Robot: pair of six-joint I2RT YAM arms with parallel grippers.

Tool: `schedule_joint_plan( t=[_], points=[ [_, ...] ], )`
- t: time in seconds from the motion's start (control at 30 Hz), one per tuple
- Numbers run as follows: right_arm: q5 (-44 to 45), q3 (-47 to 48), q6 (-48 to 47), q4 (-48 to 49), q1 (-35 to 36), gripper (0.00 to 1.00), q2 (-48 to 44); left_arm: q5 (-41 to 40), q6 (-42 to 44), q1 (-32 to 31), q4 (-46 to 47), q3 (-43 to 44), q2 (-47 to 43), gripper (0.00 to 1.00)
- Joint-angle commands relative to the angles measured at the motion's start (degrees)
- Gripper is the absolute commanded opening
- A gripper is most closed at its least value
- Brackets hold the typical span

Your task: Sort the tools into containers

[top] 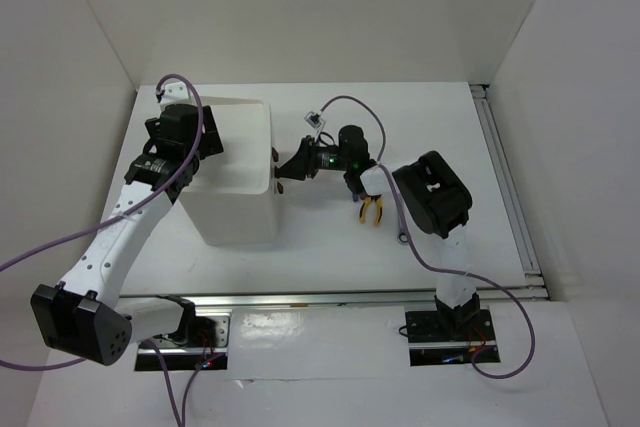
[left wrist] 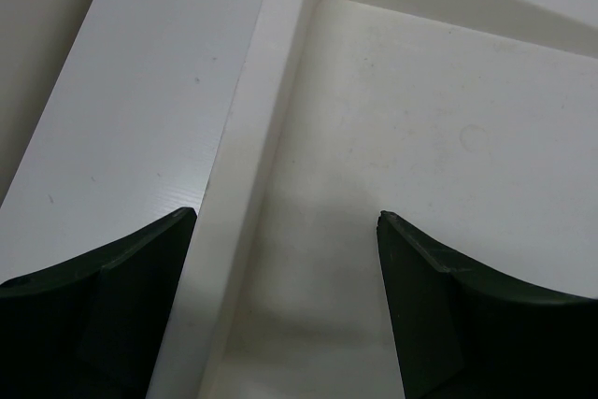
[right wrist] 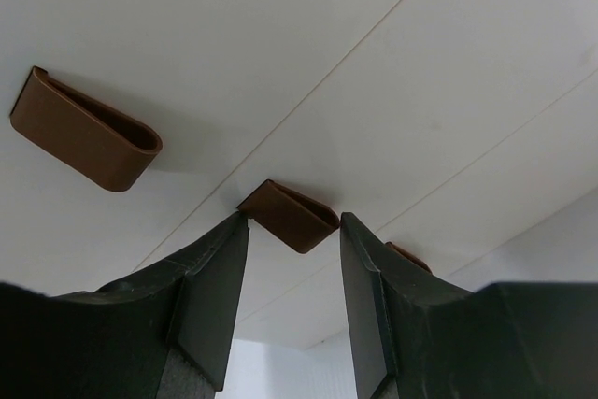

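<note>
The white box unit [top: 238, 209] stands left of centre on the table. My left gripper [top: 205, 142] hangs open and empty over the left rim [left wrist: 250, 137] of its shallow top bin. The part of the bin floor [left wrist: 430, 128] in view is bare. In the left wrist view the left gripper [left wrist: 286, 214] straddles that rim. My right gripper [top: 284, 169] is at the box's right face, closing on the middle brown drawer handle [right wrist: 291, 207]. In the right wrist view this gripper [right wrist: 293, 221] has a fingertip at each end of the handle. The yellow-and-black pliers [top: 372, 210] lie on the table under the right arm. The screwdrivers are out of view.
Two more brown handles show on the drawer fronts, one at the upper left [right wrist: 84, 142] and one behind the right finger [right wrist: 411, 257]. A small silver piece [top: 401, 238], perhaps a wrench, lies near the right arm. White walls enclose the table on three sides.
</note>
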Motion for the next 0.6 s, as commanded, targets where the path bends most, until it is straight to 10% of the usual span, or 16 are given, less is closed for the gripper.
schedule_joint_plan(
  t=[0.0, 0.57],
  points=[
    [0.7, 2.1, 0.3, 4.7, 0.8, 0.51, 1.8, 7.9, -1.8, -2.0, -9.4, -2.9, 3.0, 0.89],
    [-1.0, 0.4, 2.8, 11.6, -1.3, 0.00, 3.4, 7.9, -1.3, -2.0, -9.4, -2.9, 3.0, 0.89]
  ],
)
